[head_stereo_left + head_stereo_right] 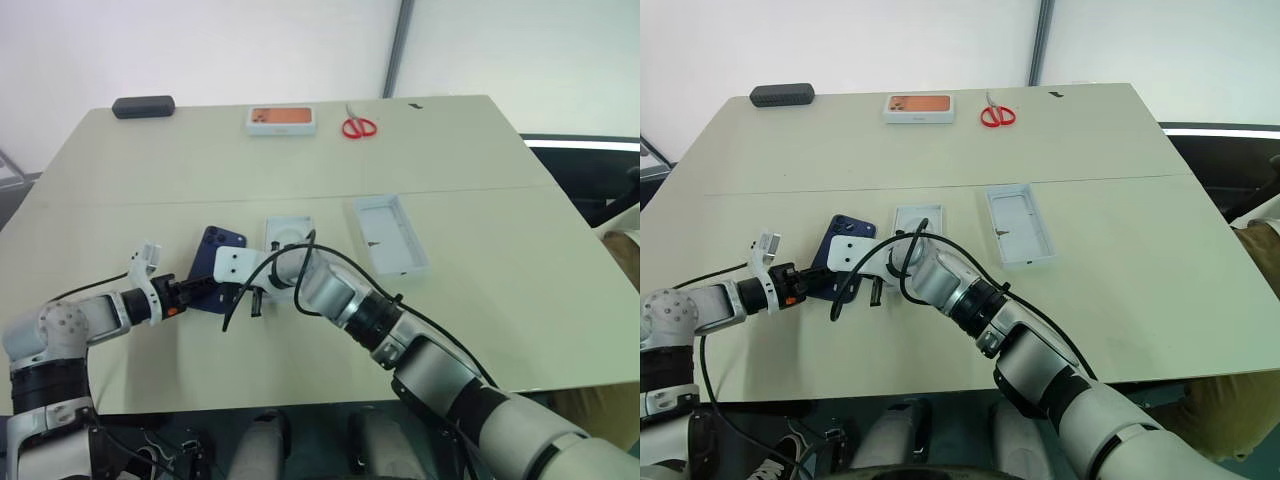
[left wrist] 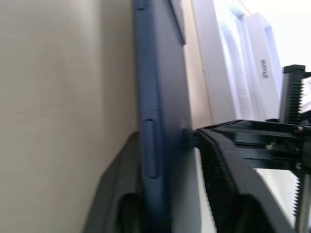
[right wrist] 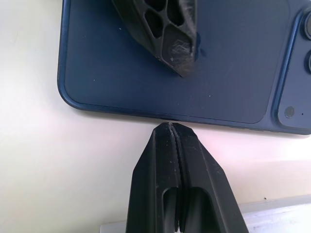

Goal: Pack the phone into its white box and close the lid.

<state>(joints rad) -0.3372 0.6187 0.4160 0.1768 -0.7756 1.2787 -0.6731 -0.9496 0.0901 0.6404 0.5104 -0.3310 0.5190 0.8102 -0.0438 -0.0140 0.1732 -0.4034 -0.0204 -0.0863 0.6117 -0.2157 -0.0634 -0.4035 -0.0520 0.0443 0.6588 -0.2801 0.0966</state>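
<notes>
1. One phone (image 1: 837, 243), dark navy, back up with the camera bump toward the far end, lies tilted on the beige table (image 1: 1120, 180), left of centre and just left of the white box.
2. Left gripper (image 1: 820, 283) has its two black fingers closing around the phone's near end: in the left wrist view one finger (image 2: 228, 179) is over the back and the other under the edge, so the phone (image 2: 163, 111) is between them.
3. Right gripper (image 3: 171, 127) has both fingers pressed together with no gap, holding nothing. Its tip sits at the phone's long edge; whether it touches cannot be told. The right wrist view also shows the left gripper's finger (image 3: 167, 34) over the phone's back.
4. One white box (image 1: 917, 225), a shallow tray with a white insert, lies just right of the phone, partly covered by the right arm and its cable.
5. One lid (image 1: 1018, 224), open side up with a pale interior, lies right of the white box, apart from it.
6. Far edge of the table, three items in a row: one black case (image 1: 781, 94) at the left corner, one white box printed with an orange phone (image 1: 919, 106) near the middle, one pair of red-handled scissors (image 1: 996, 113) just right of it.
</notes>
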